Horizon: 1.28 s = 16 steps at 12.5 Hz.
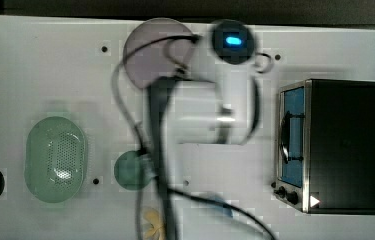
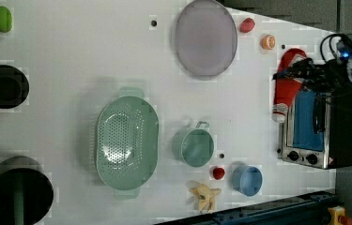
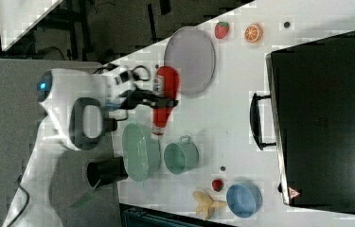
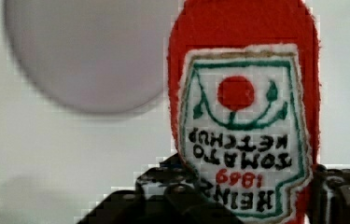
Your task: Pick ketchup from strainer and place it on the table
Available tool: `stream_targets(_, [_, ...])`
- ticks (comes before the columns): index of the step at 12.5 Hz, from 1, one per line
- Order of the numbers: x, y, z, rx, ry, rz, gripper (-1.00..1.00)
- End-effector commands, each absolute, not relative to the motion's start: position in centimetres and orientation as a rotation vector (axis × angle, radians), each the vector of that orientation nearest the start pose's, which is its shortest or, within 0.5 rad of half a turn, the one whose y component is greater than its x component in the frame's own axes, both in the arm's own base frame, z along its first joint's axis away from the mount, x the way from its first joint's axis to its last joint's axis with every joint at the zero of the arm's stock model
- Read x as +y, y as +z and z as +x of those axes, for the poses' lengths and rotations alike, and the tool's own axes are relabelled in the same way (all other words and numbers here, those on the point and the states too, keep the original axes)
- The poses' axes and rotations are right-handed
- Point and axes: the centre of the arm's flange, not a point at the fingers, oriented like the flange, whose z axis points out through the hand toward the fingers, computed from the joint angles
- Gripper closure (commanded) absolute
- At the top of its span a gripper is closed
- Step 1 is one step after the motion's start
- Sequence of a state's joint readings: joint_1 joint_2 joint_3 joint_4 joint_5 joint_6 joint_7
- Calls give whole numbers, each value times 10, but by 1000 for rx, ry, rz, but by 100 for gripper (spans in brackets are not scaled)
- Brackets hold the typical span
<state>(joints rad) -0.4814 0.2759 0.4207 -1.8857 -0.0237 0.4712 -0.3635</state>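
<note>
The ketchup [image 4: 242, 121], a red bottle with a white label, sits between my gripper's [image 4: 252, 200] black fingers [image 4: 163, 196]. The gripper [image 3: 163, 101] is shut on the ketchup [image 3: 165, 92] around its middle and holds it lying level above the table [image 2: 70, 70], white cap toward the bottom of the left view. In the left view the ketchup [image 2: 288, 86] hangs in the gripper [image 2: 300, 70] beside the oven. The pale green strainer [image 2: 126, 140] stands with nothing in it on the left view's middle left; it also appears in the top view [image 1: 55, 159] and the right view [image 3: 139, 151].
A toaster oven [image 2: 319, 131] stands at the left view's right edge. A grey plate [image 2: 206, 37], green cup [image 2: 193, 146], blue bowl [image 2: 247, 179], banana [image 2: 205, 197], red fruits [image 2: 218, 173] and an orange slice [image 2: 268, 42] lie around. Black pots [image 2: 4, 86] line the left view's left side.
</note>
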Motion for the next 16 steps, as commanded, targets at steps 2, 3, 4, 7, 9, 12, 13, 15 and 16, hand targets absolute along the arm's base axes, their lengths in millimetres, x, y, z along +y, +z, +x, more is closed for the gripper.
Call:
stream_targets(2, [-56, 330, 582, 629, 190, -3011, -18])
stream_targets(3, [-57, 315, 577, 634, 171, -3009, -18])
stream_targets(4, [-55, 300, 570, 633, 162, -3006, -18])
stream_targets(7, [-48, 249, 547, 629, 205, -2993, -18])
stream_targets(9, [-45, 221, 540, 631, 218, -2975, -18])
stream_targets(12, [-51, 198, 536, 654, 200, -2960, -66])
stream_targets(13, [-50, 201, 537, 652, 184, -2962, -87])
stream_targets(15, [-49, 220, 541, 648, 151, -2971, -100])
stream_targets(16, [-50, 239, 546, 665, 110, -2975, -100])
